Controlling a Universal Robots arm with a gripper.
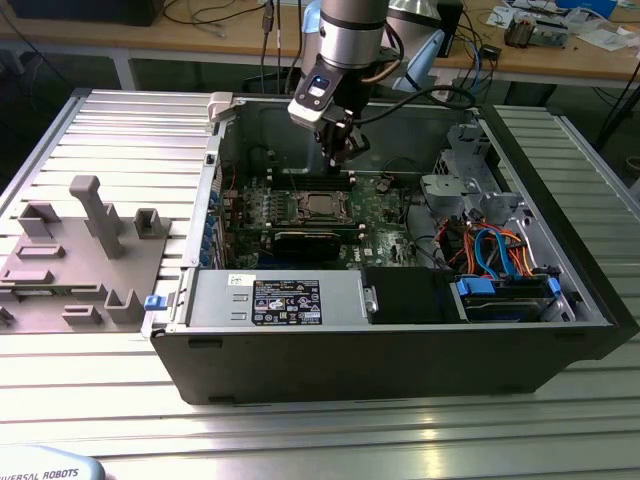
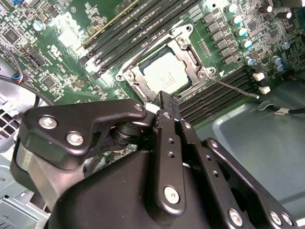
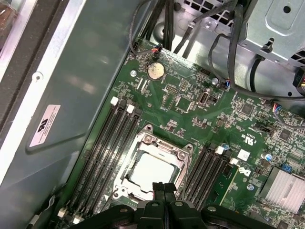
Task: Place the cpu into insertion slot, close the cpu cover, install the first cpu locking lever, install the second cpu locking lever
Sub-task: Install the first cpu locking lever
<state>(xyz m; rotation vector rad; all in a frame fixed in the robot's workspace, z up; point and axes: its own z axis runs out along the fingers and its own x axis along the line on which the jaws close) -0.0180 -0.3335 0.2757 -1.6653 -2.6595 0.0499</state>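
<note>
The cpu (image 2: 166,74) lies flat in the insertion slot (image 1: 298,208) on the green motherboard (image 3: 190,102), its silver top (image 3: 150,171) showing through the window of the cpu cover (image 2: 190,50). The cover (image 3: 143,145) rests down around the chip. One thin wire locking lever (image 2: 238,89) sticks out sideways from the socket over the memory slots. My gripper (image 1: 338,158) hangs a little above the socket's far edge. In both wrist views its black fingertips (image 3: 163,190) are pressed together with nothing between them, just over the socket's rim (image 2: 164,102).
Long black memory slots (image 3: 102,152) flank the socket on both sides. The computer case's walls (image 1: 400,350) surround the board. Cables and a metal drive cage (image 1: 470,180) crowd the exterior view's right. A grey fixture plate (image 1: 80,250) lies outside the case on the left.
</note>
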